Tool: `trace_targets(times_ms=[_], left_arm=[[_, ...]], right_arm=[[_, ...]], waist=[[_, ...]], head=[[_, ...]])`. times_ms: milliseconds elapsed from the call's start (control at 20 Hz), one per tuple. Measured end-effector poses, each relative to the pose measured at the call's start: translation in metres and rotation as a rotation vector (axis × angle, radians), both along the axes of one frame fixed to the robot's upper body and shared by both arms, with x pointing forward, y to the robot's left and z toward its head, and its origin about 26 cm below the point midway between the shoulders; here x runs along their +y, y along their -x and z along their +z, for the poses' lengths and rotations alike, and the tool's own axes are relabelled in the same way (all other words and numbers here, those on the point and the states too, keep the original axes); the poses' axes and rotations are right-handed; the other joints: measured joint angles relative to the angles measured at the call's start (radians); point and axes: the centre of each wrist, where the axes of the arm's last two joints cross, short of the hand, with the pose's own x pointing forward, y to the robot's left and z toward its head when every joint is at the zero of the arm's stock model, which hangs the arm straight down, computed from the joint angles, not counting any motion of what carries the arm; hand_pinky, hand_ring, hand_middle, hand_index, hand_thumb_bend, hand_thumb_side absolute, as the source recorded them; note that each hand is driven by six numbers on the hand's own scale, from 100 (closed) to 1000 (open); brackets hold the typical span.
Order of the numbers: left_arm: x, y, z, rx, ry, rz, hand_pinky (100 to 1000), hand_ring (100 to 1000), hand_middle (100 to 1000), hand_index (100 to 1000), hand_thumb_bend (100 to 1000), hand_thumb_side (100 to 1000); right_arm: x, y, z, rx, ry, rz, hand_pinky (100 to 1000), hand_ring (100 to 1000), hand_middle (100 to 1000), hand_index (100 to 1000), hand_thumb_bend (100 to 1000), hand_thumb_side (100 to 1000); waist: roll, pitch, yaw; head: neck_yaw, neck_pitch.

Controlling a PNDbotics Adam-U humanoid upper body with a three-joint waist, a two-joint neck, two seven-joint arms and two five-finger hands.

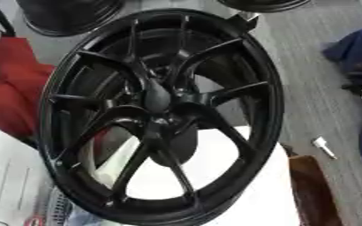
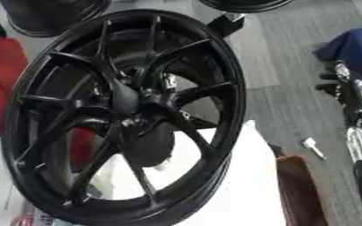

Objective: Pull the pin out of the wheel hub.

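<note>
**Black wheel hub fills the frame, small pin lies on the floor at right**

The black multi-spoke wheel hub (image 1: 161,114) stands tilted across the centre and left of the frame, its lower rim over a white surface (image 1: 254,194). A small pale pin (image 1: 323,147) lies on the grey floor (image 1: 307,75) at middle right, well apart from the hub. At the right edge a silver-and-black robot arm (image 2: 358,119) shows against blue cloth (image 1: 354,46); whether its fingers are spread or closed cannot be told. Red fabric (image 1: 10,92) sits at left.

Glossy black metal wheel hub (image 1: 161,110), small silvery metal pin (image 1: 323,147) on matt grey floor (image 1: 307,79).
</note>
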Motion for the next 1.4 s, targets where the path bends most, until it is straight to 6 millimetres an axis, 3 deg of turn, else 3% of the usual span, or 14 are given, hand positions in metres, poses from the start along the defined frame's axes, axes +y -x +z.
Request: trace_targets(times_ms=[50, 100, 150, 200, 250, 450, 600, 800, 950, 1150, 1250, 1350, 1400], left_arm=[[0.004, -0.001, -0.015, 0.022, 0.026, 0.031, 789, 700, 599, 738, 263, 461], [0.007, -0.002, -0.031, 0.045, 0.049, 0.059, 817, 743, 670, 811, 346, 142], [0.007, -0.003, -0.047, 0.068, 0.065, 0.082, 836, 771, 722, 857, 413, 594], [0.007, -0.004, -0.063, 0.092, 0.076, 0.103, 875, 821, 838, 929, 497, 654], [0.006, -0.004, -0.079, 0.112, 0.081, 0.119, 885, 831, 864, 949, 529, 679], [0.001, 0.004, -0.134, 0.158, 0.066, 0.152, 884, 831, 841, 967, 665, 861], [0.001, 0.016, -0.160, 0.153, 0.066, 0.158, 881, 825, 832, 963, 656, 874], [0.005, 0.036, -0.177, 0.113, 0.111, 0.189, 831, 762, 726, 870, 276, 786], [0.005, 0.040, -0.174, 0.026, 0.204, 0.259, 817, 738, 683, 844, 184, 765], [0.006, 0.045, -0.175, -0.159, 0.370, 0.390, 825, 759, 679, 847, 138, 730], [0.015, 0.052, -0.198, -0.244, 0.482, 0.539, 832, 774, 693, 850, 100, 666], [0.025, 0.062, -0.238, -0.258, 0.558, 0.712, 834, 776, 697, 854, 100, 636], [0.029, 0.070, -0.263, -0.235, 0.581, 0.796, 833, 778, 701, 860, 180, 645]], right_arm=[[0.000, 0.000, 0.000, -0.001, -0.002, -0.001, 883, 684, 715, 820, 100, 889], [0.001, 0.000, -0.001, -0.003, -0.006, -0.003, 883, 684, 716, 820, 100, 890], [0.000, 0.000, -0.001, -0.004, -0.010, -0.007, 883, 684, 716, 820, 100, 890], [0.000, 0.000, -0.001, -0.006, -0.012, -0.011, 883, 685, 716, 820, 100, 891], [0.000, 0.000, -0.001, -0.007, -0.014, -0.012, 883, 685, 715, 820, 100, 891], [0.000, 0.000, -0.002, -0.010, -0.016, -0.014, 883, 684, 715, 820, 100, 892], [0.000, 0.000, -0.002, -0.009, -0.016, -0.014, 883, 684, 715, 820, 100, 892], [0.001, 0.000, -0.003, -0.006, -0.020, -0.012, 883, 685, 716, 821, 100, 891], [0.002, -0.001, -0.005, -0.003, -0.024, -0.011, 884, 687, 718, 822, 100, 892], [0.001, -0.003, -0.005, -0.002, -0.028, -0.019, 887, 702, 732, 831, 100, 906], [-0.007, -0.003, -0.008, 0.015, -0.024, -0.060, 890, 719, 744, 837, 100, 946], [-0.019, -0.002, -0.017, 0.061, -0.007, -0.120, 893, 734, 752, 841, 100, 968], [-0.026, 0.000, -0.024, 0.095, 0.003, -0.154, 895, 740, 755, 842, 100, 970]], waist=[[-0.003, 0.002, -0.001], [-0.005, 0.005, -0.003], [-0.007, 0.007, -0.005], [-0.008, 0.008, -0.006], [-0.008, 0.009, -0.008], [-0.008, 0.011, -0.019], [-0.008, 0.011, -0.026], [-0.008, 0.010, -0.036], [-0.008, 0.010, -0.038], [-0.008, 0.008, -0.037], [-0.006, 0.002, -0.035], [-0.005, -0.002, -0.035], [-0.006, -0.007, -0.035]], head=[[0.000, -0.004], [0.000, -0.005], [0.000, -0.006], [0.001, -0.006], [0.002, -0.006], [0.004, -0.007], [0.002, -0.007], [-0.001, -0.005], [-0.007, -0.004], [-0.024, -0.004], [-0.030, -0.004], [-0.037, -0.005], [-0.038, -0.005]])
